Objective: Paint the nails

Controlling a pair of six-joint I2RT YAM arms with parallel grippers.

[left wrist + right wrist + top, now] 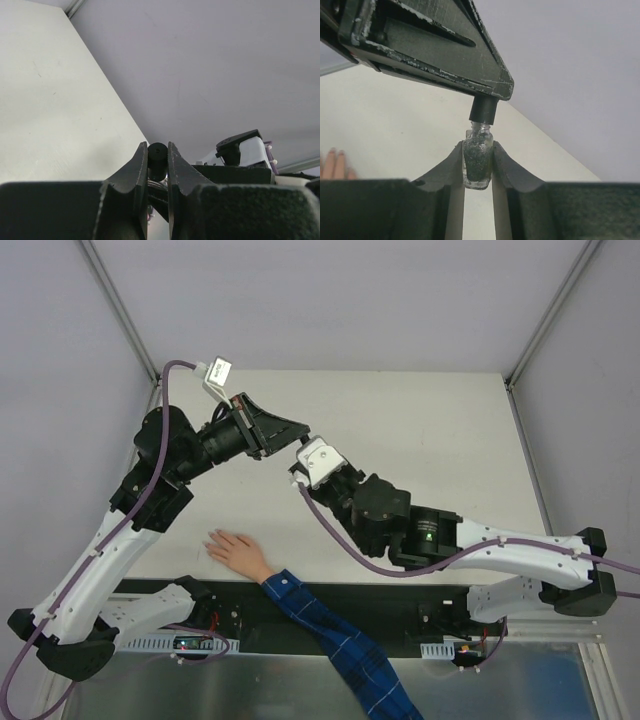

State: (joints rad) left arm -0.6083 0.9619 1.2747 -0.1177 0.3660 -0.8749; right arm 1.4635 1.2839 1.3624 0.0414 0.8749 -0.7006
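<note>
The right gripper [478, 146] has its fingers clamped on the small glass bottle of dark glittery polish [478, 165]. The left gripper [157, 148] has its fingers pinched almost together on the black cylindrical cap [157, 159]. To free the brush cleanly, the left wrist should probably twist about the cap's axis while the right arm holds firm, then draw straight out. The nails [215, 538] of the pale flesh-coloured hand [238, 550] rest on the white table [430, 430], at seven o'clock from the bottle and well apart from it.

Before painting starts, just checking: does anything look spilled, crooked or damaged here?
Nothing spilled. The polish bottle is held straight in the right pincer, with the left pincer shut on its black cap. The hand lies flat on the table. Only oddity: chipped paint along the left pincer's finger edges.
</note>
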